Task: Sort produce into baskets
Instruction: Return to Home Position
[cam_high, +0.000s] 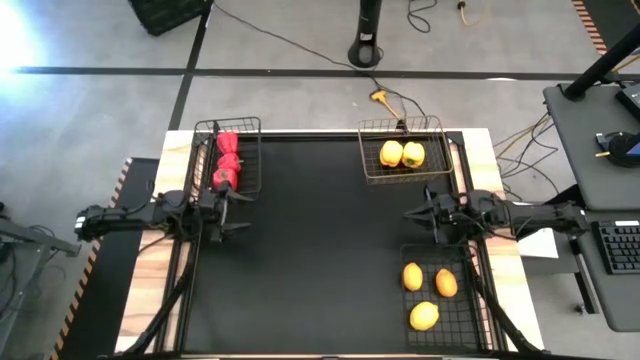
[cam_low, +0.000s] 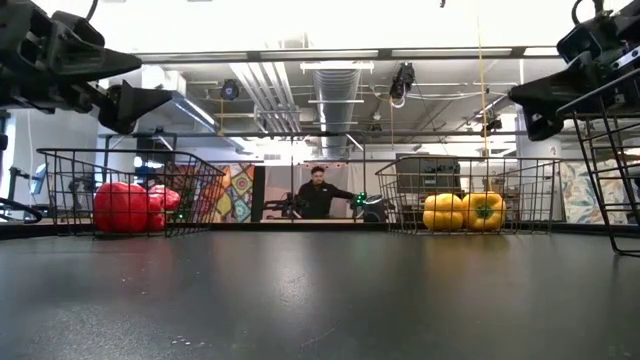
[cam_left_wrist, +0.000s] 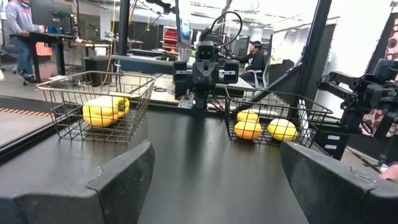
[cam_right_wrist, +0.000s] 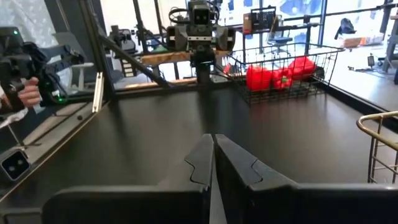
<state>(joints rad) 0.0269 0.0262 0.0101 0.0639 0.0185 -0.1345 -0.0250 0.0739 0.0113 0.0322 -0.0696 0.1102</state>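
Red bell peppers (cam_high: 227, 165) lie in a black wire basket (cam_high: 256, 160) at the table's far left. Two yellow bell peppers (cam_high: 402, 154) lie in the tan-bronze basket (cam_high: 372, 172) at the far right. Three orange-yellow fruits (cam_high: 428, 292) lie in a black wire basket (cam_high: 470, 312) at the near right. My left gripper (cam_high: 235, 212) hovers open and empty near the left edge, just in front of the red peppers' basket. My right gripper (cam_high: 415, 213) hovers shut and empty near the right edge, between the two right baskets.
The black mat (cam_high: 320, 250) lies bare between the two arms. A person (cam_low: 318, 192) stands in the room beyond the far edge, and a hand (cam_right_wrist: 28, 93) shows off the table's side. A desk with a keyboard (cam_high: 620, 245) stands to the right.
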